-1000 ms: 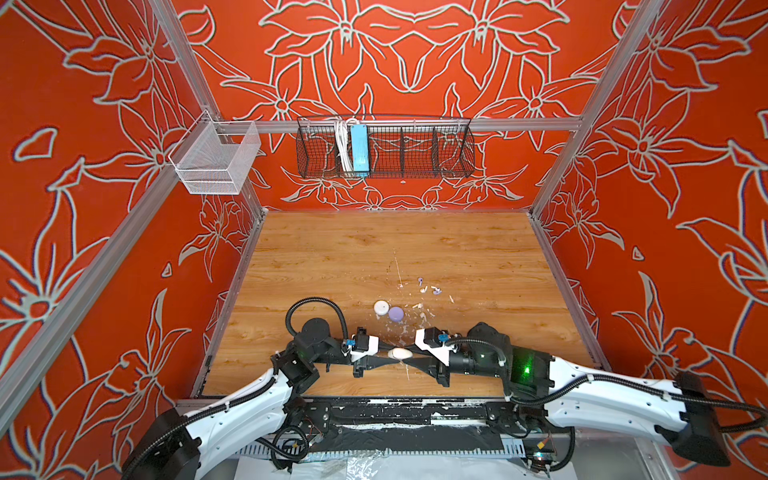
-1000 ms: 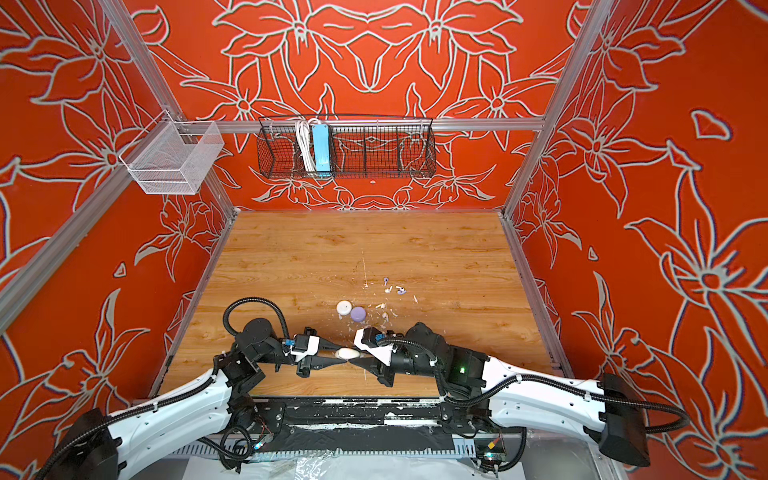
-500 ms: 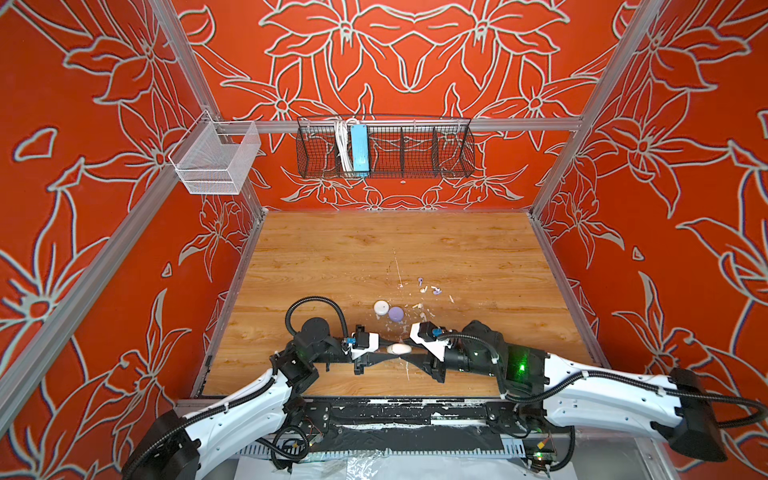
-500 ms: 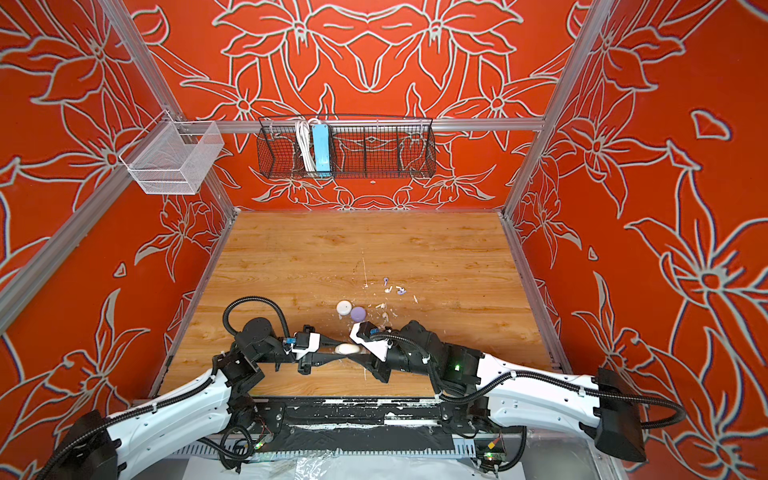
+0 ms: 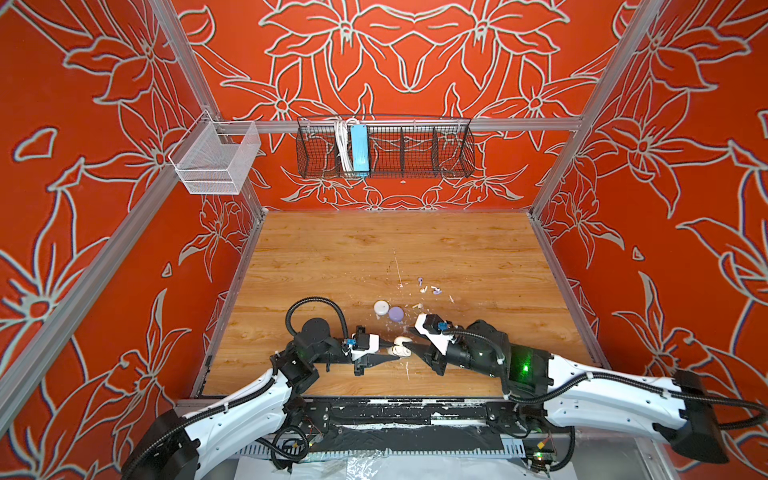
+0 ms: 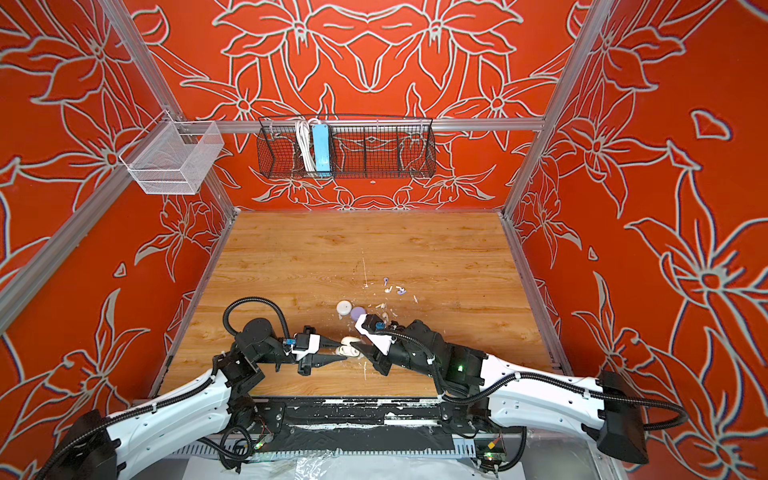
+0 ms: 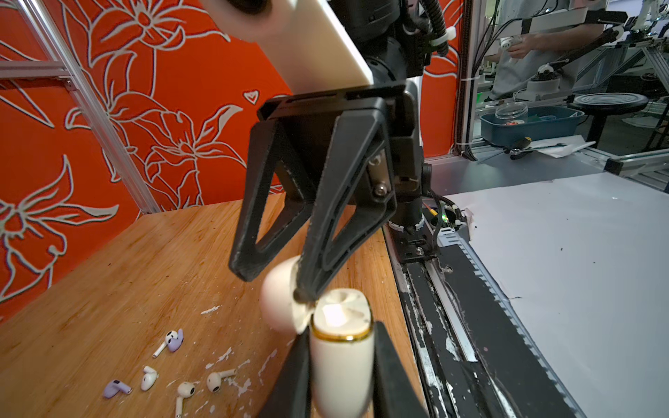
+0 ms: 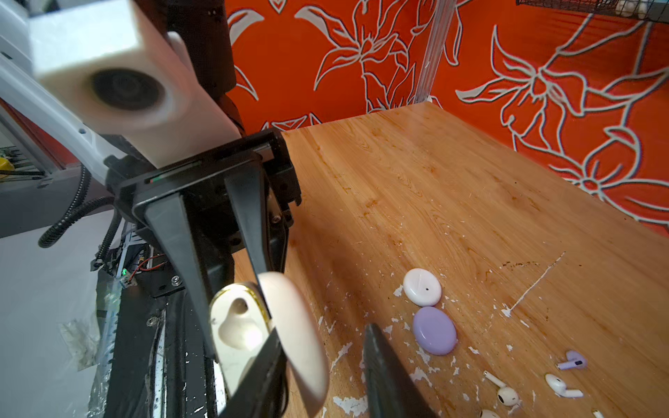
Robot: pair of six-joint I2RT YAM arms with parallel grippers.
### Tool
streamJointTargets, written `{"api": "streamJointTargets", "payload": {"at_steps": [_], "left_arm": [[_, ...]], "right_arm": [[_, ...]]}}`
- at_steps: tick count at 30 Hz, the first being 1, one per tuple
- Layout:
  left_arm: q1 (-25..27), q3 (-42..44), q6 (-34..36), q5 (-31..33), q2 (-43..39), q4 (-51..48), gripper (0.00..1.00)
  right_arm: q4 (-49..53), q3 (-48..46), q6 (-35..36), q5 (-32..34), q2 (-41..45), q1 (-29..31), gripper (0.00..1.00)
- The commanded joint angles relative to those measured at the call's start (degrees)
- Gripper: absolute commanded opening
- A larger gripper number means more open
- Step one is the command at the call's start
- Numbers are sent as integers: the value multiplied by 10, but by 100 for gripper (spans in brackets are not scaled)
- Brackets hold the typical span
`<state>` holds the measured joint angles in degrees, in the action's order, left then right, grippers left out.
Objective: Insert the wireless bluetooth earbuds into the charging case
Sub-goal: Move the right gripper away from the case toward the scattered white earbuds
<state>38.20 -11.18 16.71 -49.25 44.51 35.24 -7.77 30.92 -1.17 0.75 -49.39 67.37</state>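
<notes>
Firmly, left gripper [image 7: 342,380] grips the open cream charging case [image 7: 340,351]; right gripper [image 8: 322,333] jaws, parted, straddle its lid [image 8: 300,318]; earbuds [image 8: 563,385] lie loose near it.

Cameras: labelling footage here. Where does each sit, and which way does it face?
Top views: high over the robot's edge, looking down at the table; left arm and right arm show.
Left wrist: on left arm, facing the right gripper; own fingers clamp the case.
Right wrist: on right arm, facing the left gripper; own fingers apart.
Shared: wrist views both show case and earbuds.
</notes>
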Motion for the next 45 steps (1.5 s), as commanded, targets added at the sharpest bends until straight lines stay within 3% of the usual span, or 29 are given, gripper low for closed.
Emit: {"api": "streamJointTargets", "payload": {"at_steps": [1, 6, 10, 14, 17, 19, 22, 24, 28, 31, 38, 45], "left_arm": [[4, -13, 5, -31, -4, 16, 0], [2, -6, -18, 25, -4, 24, 0], [-24, 24, -83, 56, 12, 113, 0], [-50, 50, -155, 91, 37, 205, 0], [-54, 42, -184, 119, 58, 218, 0], [-54, 31, -185, 149, 80, 218, 0], [-55, 39, -232, 271, 131, 301, 0], [-68, 37, -260, 296, 166, 355, 0], [-95, 19, -285, 236, 203, 390, 0], [-98, 46, -326, 257, 219, 460, 0], [-98, 40, -272, 239, 176, 375, 0], [-90, 14, -263, 201, 146, 297, 0]], "right_arm": [[-10, 9, -10, 40, 8, -5, 45], [-9, 6, -19, 59, 16, -5, 55], [10, 22, -48, 98, 13, -6, 61], [34, 54, -92, 162, -5, -10, 76], [66, 96, -135, 197, -29, -31, 90], [113, 144, -163, 229, -51, -54, 93], [208, 212, -205, 273, -75, -95, 90], [241, 227, -222, 275, -73, -119, 89], [293, 224, -248, 255, -54, -159, 90], [370, 227, -267, 273, -61, -168, 81], [402, 161, -304, 222, -105, -168, 72], [363, 146, -276, 155, -182, -175, 70]]}}
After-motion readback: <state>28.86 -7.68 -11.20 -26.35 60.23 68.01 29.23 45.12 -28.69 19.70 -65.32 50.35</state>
